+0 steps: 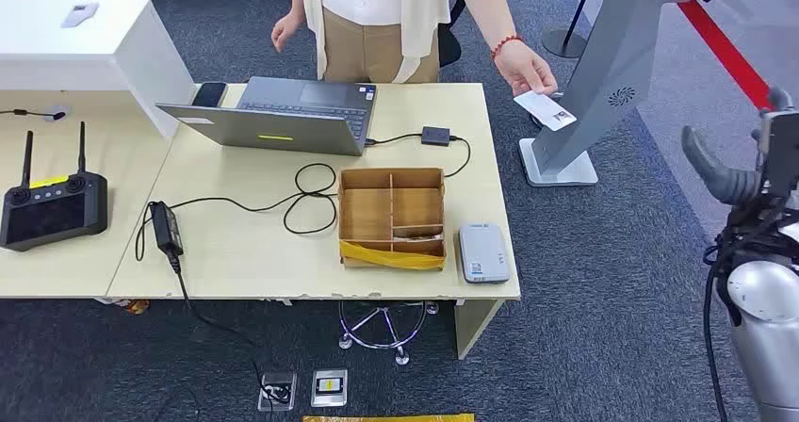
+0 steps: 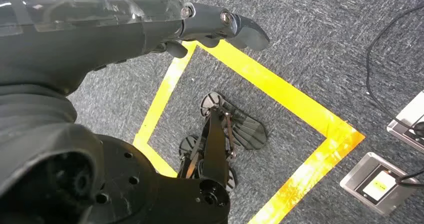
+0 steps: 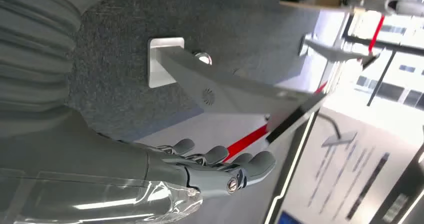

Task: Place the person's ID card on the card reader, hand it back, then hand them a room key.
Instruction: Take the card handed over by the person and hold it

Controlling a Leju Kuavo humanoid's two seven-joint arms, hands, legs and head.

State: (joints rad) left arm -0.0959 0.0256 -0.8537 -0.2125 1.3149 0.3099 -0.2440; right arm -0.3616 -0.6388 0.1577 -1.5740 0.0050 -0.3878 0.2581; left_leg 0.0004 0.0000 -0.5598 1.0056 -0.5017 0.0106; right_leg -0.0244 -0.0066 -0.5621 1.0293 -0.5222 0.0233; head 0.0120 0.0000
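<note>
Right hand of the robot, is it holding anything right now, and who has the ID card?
The right hand holds nothing; its fingers are extended. The person's hand pinches the ID card by its upper edge, beside the table's far right corner.

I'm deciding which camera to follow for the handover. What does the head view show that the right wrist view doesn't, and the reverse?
Head view alone: the person's hand holding out the ID card, plus the card reader and wooden tray on the table. Right wrist view alone: the right hand's fingers extended, holding nothing. Both: the right hand and the grey kiosk stand.

white ID card (image 1: 546, 109), grey card reader (image 1: 483, 252)
</note>
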